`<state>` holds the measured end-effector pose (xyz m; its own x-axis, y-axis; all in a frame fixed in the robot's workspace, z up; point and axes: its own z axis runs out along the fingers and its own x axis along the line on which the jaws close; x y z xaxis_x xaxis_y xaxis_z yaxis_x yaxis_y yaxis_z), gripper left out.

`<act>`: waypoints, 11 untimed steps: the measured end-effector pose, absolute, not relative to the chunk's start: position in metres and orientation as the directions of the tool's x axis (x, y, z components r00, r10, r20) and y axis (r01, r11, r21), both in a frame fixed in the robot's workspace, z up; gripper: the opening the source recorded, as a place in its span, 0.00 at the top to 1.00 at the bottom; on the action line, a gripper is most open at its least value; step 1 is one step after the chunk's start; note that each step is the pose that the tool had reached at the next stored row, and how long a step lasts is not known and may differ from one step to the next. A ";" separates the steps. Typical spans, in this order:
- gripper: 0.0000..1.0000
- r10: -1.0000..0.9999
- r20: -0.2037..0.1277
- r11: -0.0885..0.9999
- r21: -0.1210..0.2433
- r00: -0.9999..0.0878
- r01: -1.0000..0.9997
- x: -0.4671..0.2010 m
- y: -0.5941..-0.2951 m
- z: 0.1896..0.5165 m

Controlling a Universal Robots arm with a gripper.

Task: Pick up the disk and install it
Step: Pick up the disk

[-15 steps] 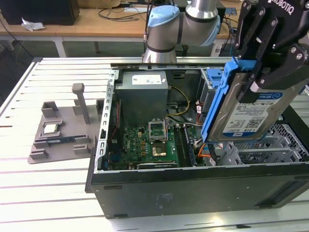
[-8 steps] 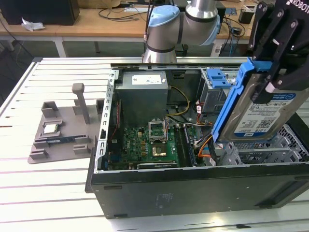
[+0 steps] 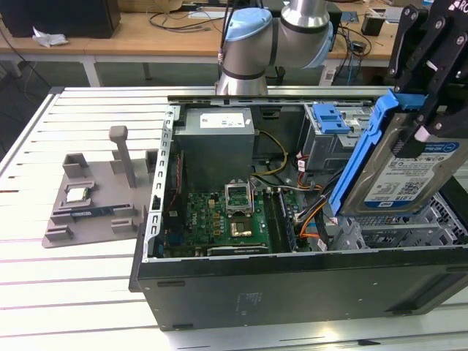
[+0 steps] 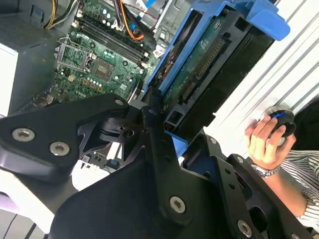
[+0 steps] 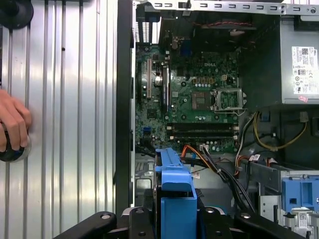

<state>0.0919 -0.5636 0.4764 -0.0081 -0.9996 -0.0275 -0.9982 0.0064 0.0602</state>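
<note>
Nearest, at the exterior view's right: gripper (image 3: 431, 110) clamped on the disk (image 3: 406, 164), pinching it at the upper end of the blue bracket (image 3: 365, 153). Hangs tilted, label side toward the camera, over the open case (image 3: 292, 285).

Picking up: done, judging by the disk held well off any surface. Installing: not done. Lower end close above the silver bay (image 3: 398, 234) at that end of the case, not seated in it. Touching or just clear, impossible to tell. Roughly halfway, then, with the slotting-in left.

Further in: drive cage (image 3: 329, 142) topped by a blue latch (image 3: 329, 117). Beside it, orange and black cables (image 3: 311, 219). Then the motherboard (image 3: 227, 219) flat on the case floor, and the grey power supply (image 3: 219, 142) behind.

Out on the slatted table (image 3: 73, 292), well apart at the exterior view's left: a grey fixture (image 3: 88, 208) carrying a small chip (image 3: 78, 192). In the second wrist view, on the same slats beside the case, a person's hand (image 4: 264, 139) resting on a round knob (image 4: 280, 122).

Farthest back: the arm (image 3: 270, 36), and past it a wooden bench (image 3: 146, 29).
</note>
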 end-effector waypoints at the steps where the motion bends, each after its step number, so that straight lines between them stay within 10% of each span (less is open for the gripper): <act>1: 0.63 -1.000 -0.028 0.006 0.060 -0.008 -0.998 0.094 -0.564 0.476; 11: 0.63 -1.000 -0.028 0.006 0.062 -0.008 -0.998 0.108 -0.564 0.476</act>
<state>0.1083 -0.5636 0.4756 -0.0081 -0.9996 -0.0278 -0.9981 0.0064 0.0619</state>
